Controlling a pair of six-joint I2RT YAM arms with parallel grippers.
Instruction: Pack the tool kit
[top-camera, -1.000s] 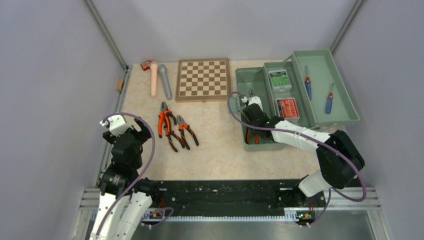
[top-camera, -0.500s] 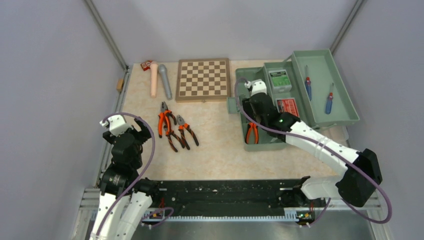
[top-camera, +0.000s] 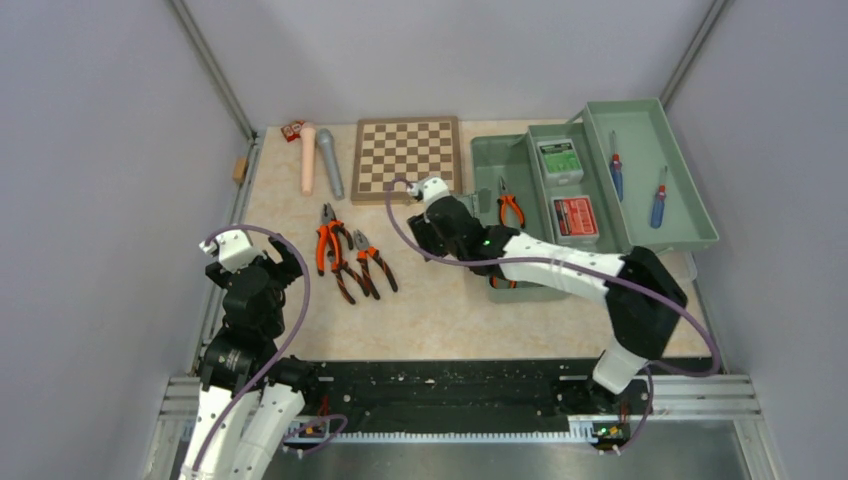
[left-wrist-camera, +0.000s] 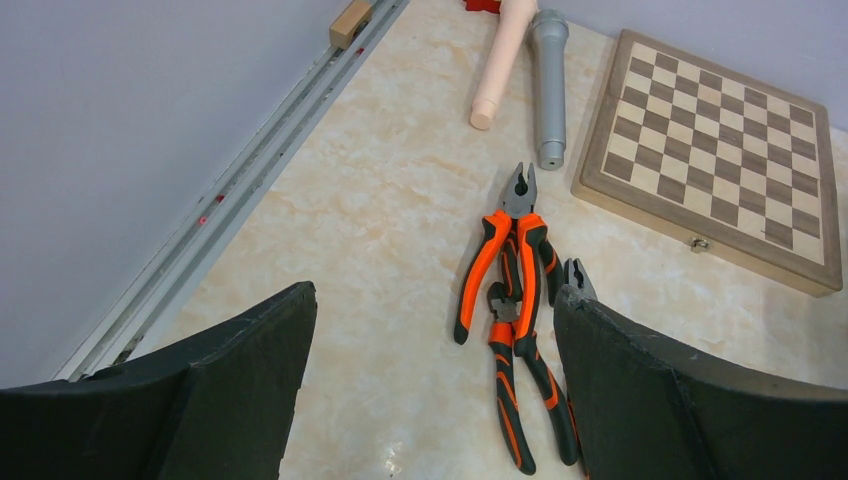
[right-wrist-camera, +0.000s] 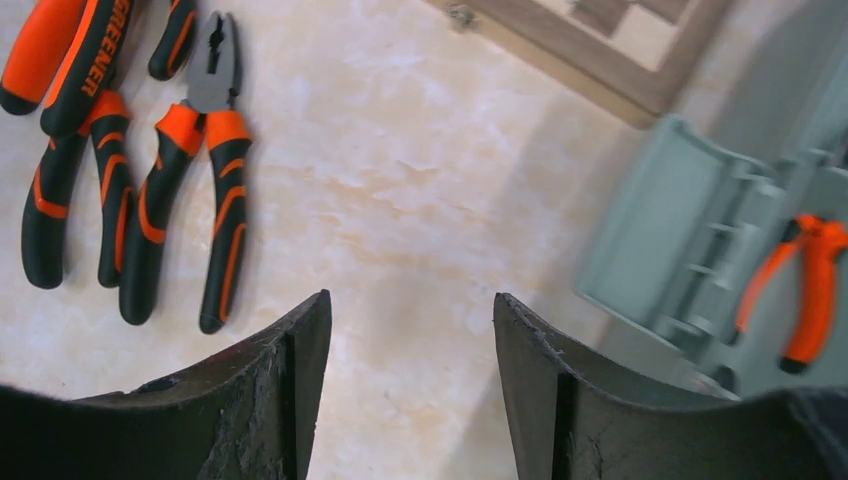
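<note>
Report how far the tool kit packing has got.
Done: two orange-handled pliers lie in the toolbox's left compartment; two screwdrivers and two small boxes sit in its trays. In hand: nothing; the right gripper hovers over the table between toolbox and loose pliers, jaws open and empty. Remaining: the loose pliers on the table, then closing the open toolbox.

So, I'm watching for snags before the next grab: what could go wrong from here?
The three orange-handled pliers lie overlapped on the table, so lifting one may drag the others. Both arms have open jaws near that pile, the left arm beside it and the right arm stretched toward it: they could collide.
</note>
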